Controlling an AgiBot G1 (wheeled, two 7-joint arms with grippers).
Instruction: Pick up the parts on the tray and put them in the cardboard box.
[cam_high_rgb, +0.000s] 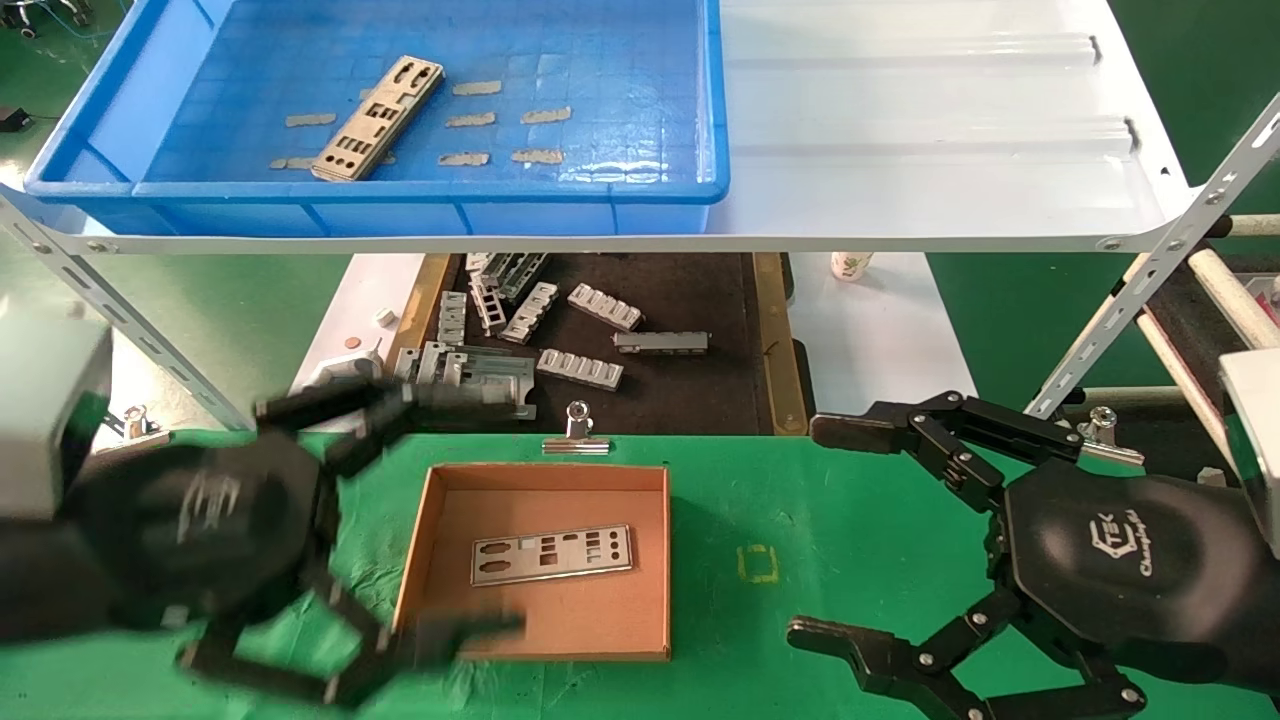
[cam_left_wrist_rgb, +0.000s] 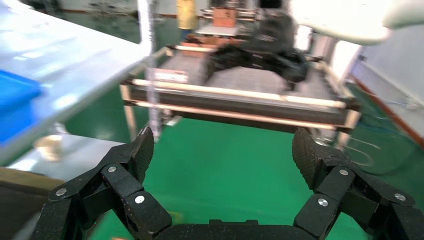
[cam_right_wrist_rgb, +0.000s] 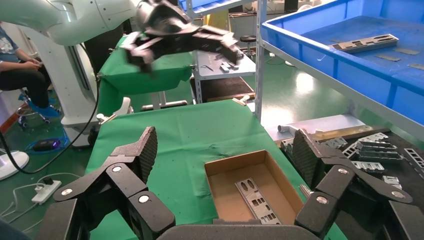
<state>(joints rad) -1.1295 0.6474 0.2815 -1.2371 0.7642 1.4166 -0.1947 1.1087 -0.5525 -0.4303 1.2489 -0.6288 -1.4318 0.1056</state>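
One flat silver plate (cam_high_rgb: 378, 118) lies in the blue tray (cam_high_rgb: 150, 187) on the upper shelf, and it also shows in the right wrist view (cam_right_wrist_rgb: 363, 43). Another plate (cam_high_rgb: 551, 554) lies flat in the brown cardboard box (cam_high_rgb: 430, 500) on the green cloth; the right wrist view shows this plate (cam_right_wrist_rgb: 257, 202) in the box (cam_right_wrist_rgb: 238, 162). My left gripper (cam_high_rgb: 430, 510) is open and empty at the box's left side, blurred. In its own view the gripper (cam_left_wrist_rgb: 222, 145) holds nothing. My right gripper (cam_high_rgb: 825, 530) is open and empty, right of the box.
Chunky grey ribbed brackets (cam_high_rgb: 590, 340) lie on a dark mat (cam_high_rgb: 690, 390) behind the green cloth, under the white shelf (cam_high_rgb: 930, 130). A metal binder clip (cam_high_rgb: 577, 432) sits just behind the box. Angled shelf struts (cam_high_rgb: 1150, 280) stand at both sides.
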